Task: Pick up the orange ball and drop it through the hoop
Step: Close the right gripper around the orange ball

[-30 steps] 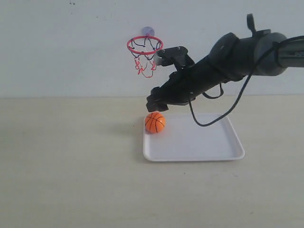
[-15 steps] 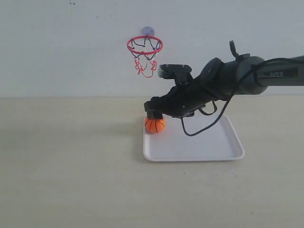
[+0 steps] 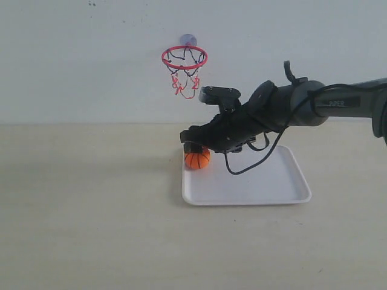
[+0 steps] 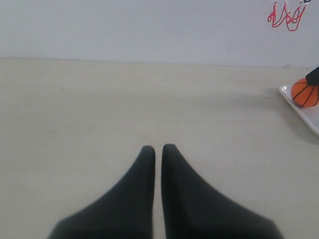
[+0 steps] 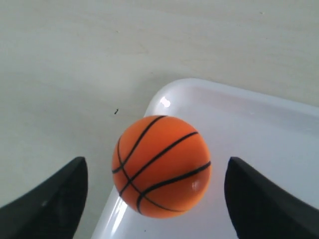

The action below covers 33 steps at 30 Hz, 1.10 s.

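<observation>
The orange ball [image 3: 197, 160] [image 5: 161, 166] rests in the far left corner of a white tray [image 3: 266, 184] [image 5: 259, 124]. My right gripper [image 3: 193, 147] [image 5: 155, 172] hangs just above it, open, one finger on each side with gaps to the ball. The hoop [image 3: 184, 58], with red ring and black and red net, is stuck on the wall above by its bluish suction cup [image 3: 188, 40]. The left wrist view shows the ball [image 4: 305, 92] far off and the net's tip [image 4: 285, 15]. My left gripper [image 4: 158, 148] is shut over bare table, out of the exterior view.
The tray sits on a beige table [image 3: 91, 199] against a pale wall [image 3: 72, 60]. A black cable [image 3: 257, 158] loops down from the right arm over the tray.
The right arm has come down from beside the hoop's net until its open gripper brackets the ball. The ball and tray have not moved.
</observation>
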### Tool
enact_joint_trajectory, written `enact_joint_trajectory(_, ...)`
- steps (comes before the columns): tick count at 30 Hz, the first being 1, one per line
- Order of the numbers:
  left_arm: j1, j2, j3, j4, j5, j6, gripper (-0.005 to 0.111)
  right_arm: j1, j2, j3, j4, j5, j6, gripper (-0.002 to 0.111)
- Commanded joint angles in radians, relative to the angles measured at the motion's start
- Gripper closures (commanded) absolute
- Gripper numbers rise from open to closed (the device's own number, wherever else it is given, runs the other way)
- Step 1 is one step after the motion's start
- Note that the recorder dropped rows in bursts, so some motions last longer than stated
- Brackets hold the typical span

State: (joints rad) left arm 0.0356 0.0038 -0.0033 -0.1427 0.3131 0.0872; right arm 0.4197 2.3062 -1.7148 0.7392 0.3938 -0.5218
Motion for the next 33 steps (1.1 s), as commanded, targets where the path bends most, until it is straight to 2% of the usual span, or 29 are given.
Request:
enact_joint_trajectory(1,0.001,-0.004,0.003,-0.006,-0.007,-0.008,0.103,-0.001,0.010,-0.014,0.001,0.006,0.001,0.037)
enact_joint_trajectory(20,0.001,-0.004,0.003,-0.006,-0.007,-0.008,0.103,-0.001,0.017,-0.014,0.010,-0.012,0.000,0.037)
enact_joint_trajectory(30,0.001,-0.004,0.003,-0.006,-0.007,-0.008,0.103,-0.001,0.057,-0.084,0.014,0.031,0.042,0.037)
enact_joint_trajectory(32,0.001,-0.004,0.003,-0.006,-0.007,-0.008,0.103,-0.001,0.057,-0.084,0.012,0.040,0.048,0.046)
enact_joint_trajectory(33,0.001,-0.004,0.003,-0.006,-0.007,-0.008,0.103,-0.001,0.057,-0.084,0.010,0.040,0.052,0.056)
